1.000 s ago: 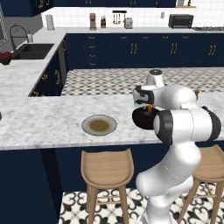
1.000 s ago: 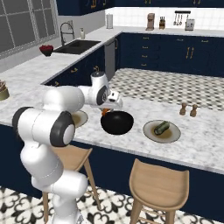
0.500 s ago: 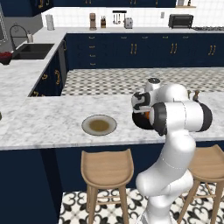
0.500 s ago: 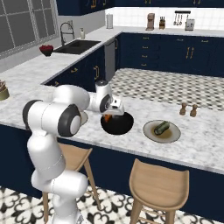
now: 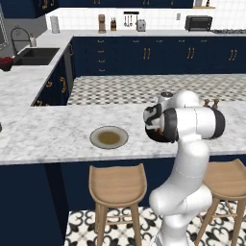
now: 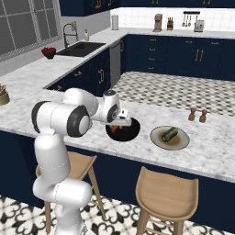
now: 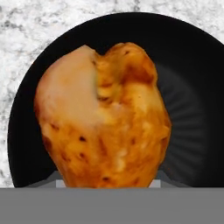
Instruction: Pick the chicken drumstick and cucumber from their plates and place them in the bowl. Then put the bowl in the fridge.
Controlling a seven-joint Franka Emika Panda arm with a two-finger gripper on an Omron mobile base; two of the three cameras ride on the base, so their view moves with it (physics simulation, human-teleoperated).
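Observation:
The orange-brown chicken drumstick [image 7: 105,118] hangs right over the glossy black bowl [image 7: 188,87], and my gripper [image 6: 118,123] is shut on it above the bowl [image 6: 126,134]. The drumstick hides my fingertips in the hand view. A dark green cucumber [image 6: 169,134] lies on the plate [image 6: 158,140] just right of the bowl. The other plate [image 5: 109,137] has nothing on it and sits left of my arm on the marble counter. The fridge is out of view.
Two small shakers [image 6: 197,114] stand behind the cucumber plate. Wooden stools [image 6: 165,193] sit under the counter's front edge. A sink [image 6: 82,48] and a red bowl [image 6: 48,52] are far off at the back left.
The gripper has carried the drumstick rightward from the bowl's left side to over its middle. My elbow has swung up and to the right.

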